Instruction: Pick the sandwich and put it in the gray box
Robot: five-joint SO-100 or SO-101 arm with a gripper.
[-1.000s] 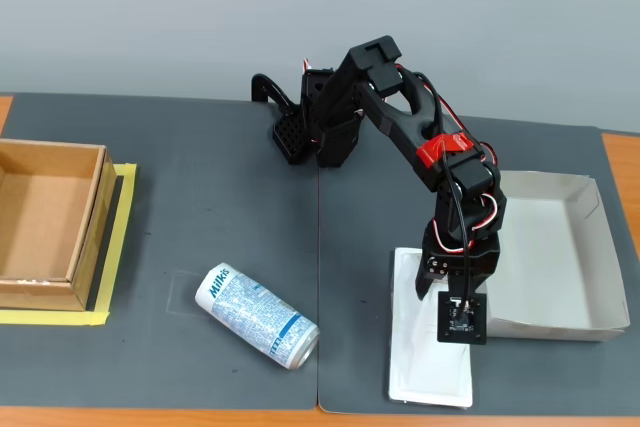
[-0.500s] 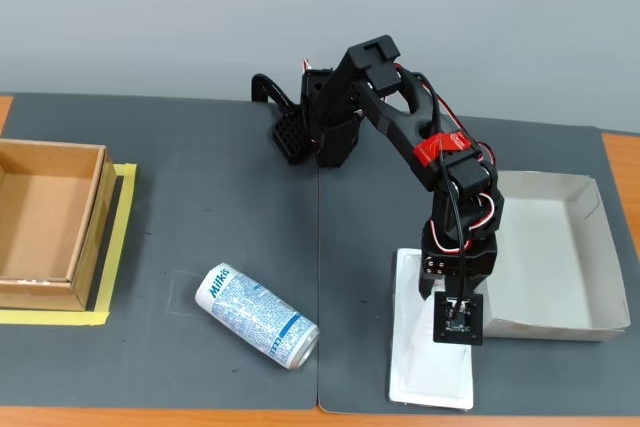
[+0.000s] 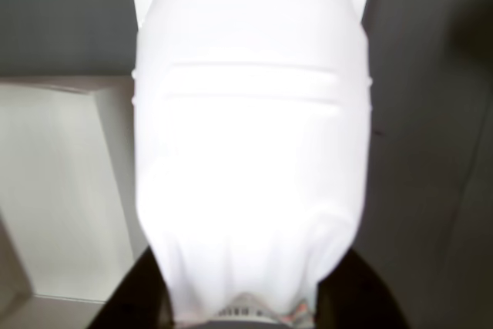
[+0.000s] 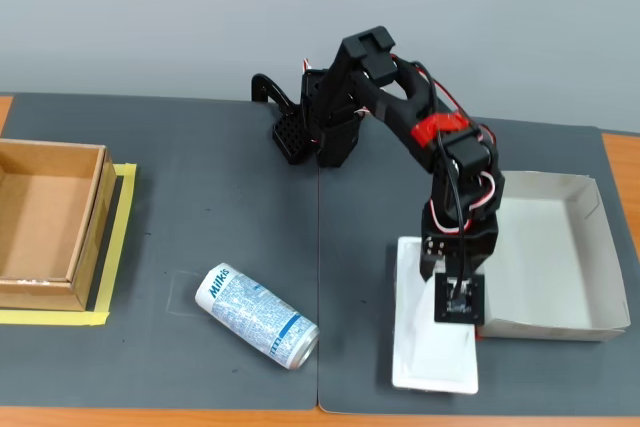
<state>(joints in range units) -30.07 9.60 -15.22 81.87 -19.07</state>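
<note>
White sandwich [image 4: 430,342], lengthwise toward camera

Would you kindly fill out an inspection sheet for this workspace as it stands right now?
Surface: dark gray mat over a wooden table; orange edges show at the sides.
Job's things: sandwich, white and flat, is held just above the mat beside the gray box, which holds nothing seen.
Clutter: Milkis can on its side; brown cardboard box on yellow tape at the left in the fixed view.
Grippers: gripper sits over the sandwich's far end; the wrist view shows the pack between the fingers, held closed on it.
Cables: black and red wires run along the arm.
Surroundings: plain gray wall; nothing else seen.
</note>
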